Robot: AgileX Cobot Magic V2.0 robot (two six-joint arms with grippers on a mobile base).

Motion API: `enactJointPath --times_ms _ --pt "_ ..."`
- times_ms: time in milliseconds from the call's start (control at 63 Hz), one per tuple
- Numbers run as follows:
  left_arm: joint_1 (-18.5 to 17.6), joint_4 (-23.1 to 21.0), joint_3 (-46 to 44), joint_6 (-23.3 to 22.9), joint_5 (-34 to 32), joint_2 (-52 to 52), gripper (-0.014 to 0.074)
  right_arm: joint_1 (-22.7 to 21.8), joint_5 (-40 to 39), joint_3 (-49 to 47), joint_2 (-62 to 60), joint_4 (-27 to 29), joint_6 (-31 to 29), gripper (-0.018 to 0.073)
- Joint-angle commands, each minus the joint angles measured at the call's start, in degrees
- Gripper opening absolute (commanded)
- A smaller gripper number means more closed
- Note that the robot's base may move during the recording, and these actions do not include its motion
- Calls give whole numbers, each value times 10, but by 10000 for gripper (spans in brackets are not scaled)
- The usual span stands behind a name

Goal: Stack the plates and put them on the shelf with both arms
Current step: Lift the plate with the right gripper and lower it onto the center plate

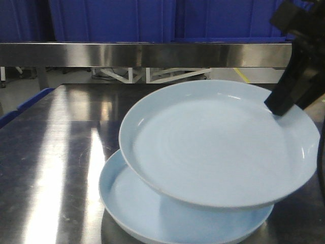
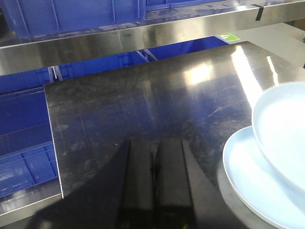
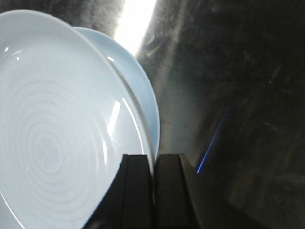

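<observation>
Now right claw (image 3: 153, 158) clamped on upper plate (image 1: 218, 145), left claw (image 2: 155, 145) together, blue crates (image 1: 111, 20) behind

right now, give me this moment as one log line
phase: stacking | right gripper: shut on upper plate rim, tilted over lower plate | left gripper: shut, empty, over tabletop | shelf: no plates yet

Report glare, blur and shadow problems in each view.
Front view: white glare streaks on the tabletop; right tool blurred. Left wrist view: mild glare, left tool dark and soft. Right wrist view: blown-out glare beyond the upper plate; tool silhouetted.
</observation>
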Motion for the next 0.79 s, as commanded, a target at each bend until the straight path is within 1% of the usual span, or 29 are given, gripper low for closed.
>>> enactJointPath --times_ms 0,302,476,667,699,778 --pt "-4 7 -16 -4 -44 1 84 1 -41 -4 -16 46 -8 57" --pt "-4 7 -16 -4 -52 1 84 1 -41 -5 38 92 -8 57" --pt "-4 7 -16 -4 -52 1 84 1 -37 -5 68 100 -8 57" --pt "-4 7 -16 -4 -52 1 84 1 -37 -5 75 101 -8 61" --pt "-4 7 -16 -4 -52 1 84 1 -37 -5 75 103 -8 66" --pt "-4 7 -16 -4 -52 1 84 1 -32 -5 75 103 -8 119"
